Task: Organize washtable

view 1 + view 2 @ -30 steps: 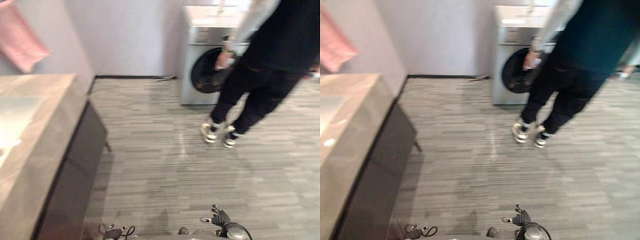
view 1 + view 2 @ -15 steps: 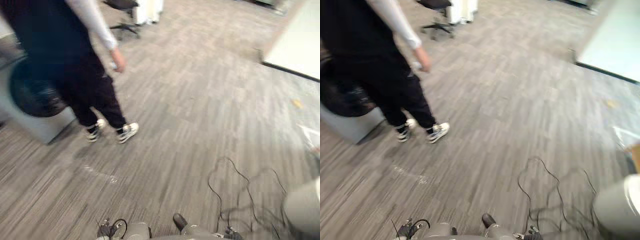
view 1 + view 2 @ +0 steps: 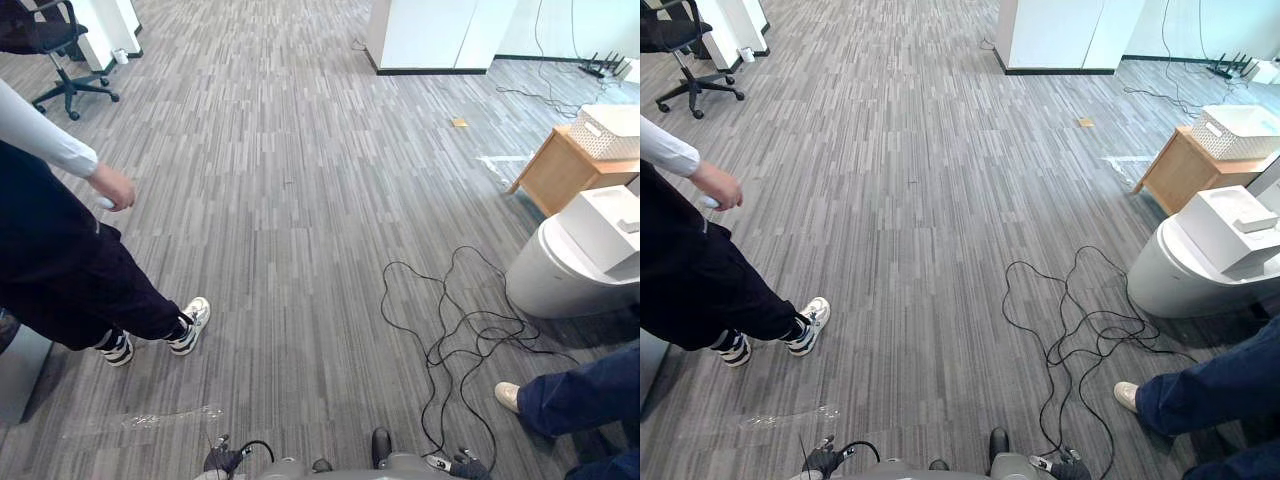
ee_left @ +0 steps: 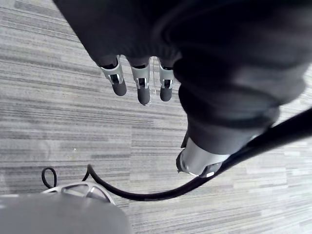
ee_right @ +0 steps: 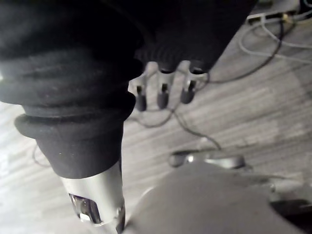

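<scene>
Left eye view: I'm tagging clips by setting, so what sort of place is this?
Probably an office or lab staged as a bathroom: a grey striped floor, a wheeled office chair, and a white toilet standing loose on it.

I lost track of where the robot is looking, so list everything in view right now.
floor: one, grey striped, underfoot everywhere
office chair: one, black, far left
cabinet: one, white, far middle
side table: one, wooden, right
basket: one, white, on the side table
toilet: one, white, right, nearer than the table
standing person: one, dark trousers, white sleeve, left
second person: one, blue trousers, light shoe, lower right
left hand: one, silver fingers relaxed, empty, above the floor
right hand: one, silver fingers relaxed, empty, above the floor
</scene>
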### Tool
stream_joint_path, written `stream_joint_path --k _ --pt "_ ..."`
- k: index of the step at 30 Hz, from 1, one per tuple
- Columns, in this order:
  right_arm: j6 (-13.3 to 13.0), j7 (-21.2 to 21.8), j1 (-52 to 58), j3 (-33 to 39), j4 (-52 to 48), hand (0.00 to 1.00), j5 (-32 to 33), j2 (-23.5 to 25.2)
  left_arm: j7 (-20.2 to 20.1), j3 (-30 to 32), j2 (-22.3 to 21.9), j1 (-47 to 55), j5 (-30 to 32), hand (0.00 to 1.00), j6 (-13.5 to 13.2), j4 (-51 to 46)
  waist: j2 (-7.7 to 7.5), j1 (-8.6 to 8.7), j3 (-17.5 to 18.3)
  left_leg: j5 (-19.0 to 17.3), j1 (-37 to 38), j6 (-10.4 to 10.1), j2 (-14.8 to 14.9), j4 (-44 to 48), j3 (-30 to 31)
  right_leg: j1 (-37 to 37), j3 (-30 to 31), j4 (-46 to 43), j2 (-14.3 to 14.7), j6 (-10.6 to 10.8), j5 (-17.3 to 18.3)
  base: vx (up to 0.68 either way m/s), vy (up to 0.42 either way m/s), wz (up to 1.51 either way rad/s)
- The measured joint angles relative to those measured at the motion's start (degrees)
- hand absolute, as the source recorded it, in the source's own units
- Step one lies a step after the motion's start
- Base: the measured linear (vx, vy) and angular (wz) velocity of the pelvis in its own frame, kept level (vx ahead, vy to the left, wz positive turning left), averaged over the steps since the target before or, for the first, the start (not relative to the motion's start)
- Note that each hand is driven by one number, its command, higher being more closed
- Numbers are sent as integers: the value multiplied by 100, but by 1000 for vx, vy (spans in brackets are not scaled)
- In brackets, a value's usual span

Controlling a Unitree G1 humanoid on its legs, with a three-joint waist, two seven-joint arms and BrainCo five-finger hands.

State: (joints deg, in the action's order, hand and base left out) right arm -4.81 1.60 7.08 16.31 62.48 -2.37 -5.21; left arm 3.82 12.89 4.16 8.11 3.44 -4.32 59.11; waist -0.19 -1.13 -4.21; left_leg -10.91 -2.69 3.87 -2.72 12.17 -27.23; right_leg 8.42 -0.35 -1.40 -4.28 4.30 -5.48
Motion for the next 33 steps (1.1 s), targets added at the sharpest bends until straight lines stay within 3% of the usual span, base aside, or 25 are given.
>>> stream_joint_path --k 2,5,15,16,18,20,22,23,24,25,26,29,30,32,33 --pt "19 84 -51 -65 53 0 -16 -87 1 -1 -12 -7 -1 0 2 0 76 21 53 49 -78 41 -66 -239 130 -34 -11 347 12 -102 -199 -87 -16 9" --pt "34 104 -69 -107 137 0 -25 -73 7 -2 -2 -4 -7 0 6 -2 22 11 82 81 8 94 -66 -472 119 -195 -45 643 48 -205 -303 -88 -24 2" --pt "24 96 -66 -428 137 0 -50 -166 4 -205 -58 96 -49 0 0 24 133 37 235 100 376 65 -58 -690 278 -546 -135 664 138 -187 -304 -6 -23 3" --pt "24 99 -83 -450 144 0 -50 -191 -1 -196 -64 84 -50 0 0 23 144 37 196 52 413 -16 -1 -551 311 -501 -157 437 158 -168 -146 99 -44 21" --pt "20 107 -113 -497 145 0 -50 -185 -10 -20 -63 123 -50 0 1 7 124 33 64 -203 332 -427 210 187 373 -372 -203 -386 188 -272 394 103 -99 21" --pt "-3 107 -98 -554 102 0 -52 -121 -16 536 -134 314 -51 0 5 -155 4 9 -38 -199 -361 -435 583 2263 555 -162 -202 -1407 88 -287 1076 20 -87 17" --pt "-12 108 -49 -575 57 0 -54 -127 -5 699 -208 360 -53 0 22 -196 44 -25 -105 35 -770 -383 818 3235 677 -192 -204 -1613 124 -264 1271 -6 13 -1" --pt "-13 106 -32 -652 -16 0 -56 -126 -2 747 -284 424 -53 0 50 -231 5 -172 -120 442 -970 -577 866 3650 704 -330 -118 -1570 52 -295 1276 78 34 -14" --pt "-13 108 1 -664 -58 0 -60 -119 -4 745 -268 427 -53 0 48 -239 -67 -216 -97 364 -1013 -535 870 3705 692 -352 -114 -1522 1 -303 1289 96 48 -8" --pt "-13 109 4 -663 -72 0 -65 -152 -4 747 -270 409 -52 0 41 -235 -15 -262 -119 48 -1105 -392 875 3476 786 -334 -110 -1498 -43 -307 1293 51 101 5" --pt "-11 112 -4 -663 -95 0 -78 -196 -4 748 -311 404 -52 0 41 -237 51 -276 -159 -81 -1169 -391 890 3117 934 -303 -116 -1499 -72 -295 1300 18 89 6" --pt "-5 112 -5 -666 -186 0 -185 -274 -5 764 -416 453 -52 0 40 -236 200 -280 -188 -106 -1090 -462 920 1723 1395 -192 -83 -1519 -72 -132 1397 18 217 -5" --pt "0 103 -8 -675 -232 0 -255 -263 -18 802 -444 468 -51 0 55 -204 282 -293 -161 -125 -1040 -359 861 1362 1445 -147 111 -1432 -64 -25 1420 50 283 -16" --pt "16 113 -34 -669 -229 0 -267 -233 -13 804 -371 527 -50 0 28 -117 189 -265 -51 -135 -1115 -341 652 1140 1383 26 255 -2064 -120 139 1617 172 202 2" --pt "28 105 -14 -663 -203 0 -269 -188 -13 804 -331 557 -49 0 29 -118 50 -280 8 -154 -1018 -301 471 1075 1275 -39 350 -2478 -258 212 1824 284 183 12"
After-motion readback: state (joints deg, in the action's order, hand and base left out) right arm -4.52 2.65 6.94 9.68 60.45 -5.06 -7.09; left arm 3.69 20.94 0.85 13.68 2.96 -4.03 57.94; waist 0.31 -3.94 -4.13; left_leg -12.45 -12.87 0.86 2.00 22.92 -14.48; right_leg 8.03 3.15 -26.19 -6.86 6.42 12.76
